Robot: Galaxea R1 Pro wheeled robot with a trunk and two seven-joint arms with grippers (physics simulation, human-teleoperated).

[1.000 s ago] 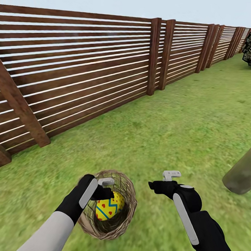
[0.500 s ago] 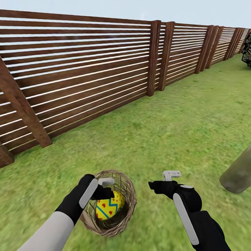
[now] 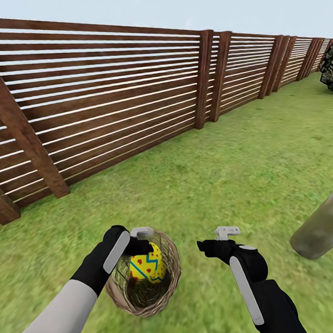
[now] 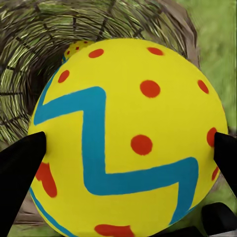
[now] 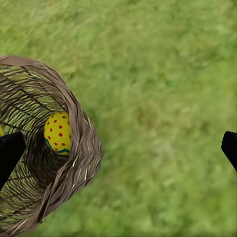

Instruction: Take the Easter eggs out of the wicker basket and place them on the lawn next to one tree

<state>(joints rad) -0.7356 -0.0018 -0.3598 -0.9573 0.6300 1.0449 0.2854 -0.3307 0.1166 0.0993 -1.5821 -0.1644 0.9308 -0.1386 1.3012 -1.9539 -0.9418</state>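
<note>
No readable writing or labels anywhere; the egg (image 3: 147, 267) only carries a blue zigzag band and red dots on yellow. My left gripper (image 3: 142, 249) is clamped on that egg, black fingertips (image 4: 19, 163) pressing both its sides, holding it at the wicker basket's (image 3: 171, 279) mouth, about rim level. A second egg (image 5: 58, 133) sits down inside the basket, seen from the right wrist view; in the left wrist view just a sliver of it (image 4: 76, 48) peeks past the held egg. Can't make out a third egg, since the held one and my arm block much of the basket interior. My right gripper (image 3: 215, 242) hovers over grass just right of the basket, fingers spread wide, nothing in it. A pale grey-green tree trunk (image 3: 323, 228) leans in to the right of the basket, well apart, cut off by the frame edge, so its top is out of sight. The lawn (image 3: 236, 172) is flat mottled green grass, blurry up close. A brown slatted wooden fence (image 3: 108, 106) runs behind the basket, receding to the right, and a dark-leaved plant (image 3: 330, 67) at its far end is cut off. Pale sky sits above the fence.
</note>
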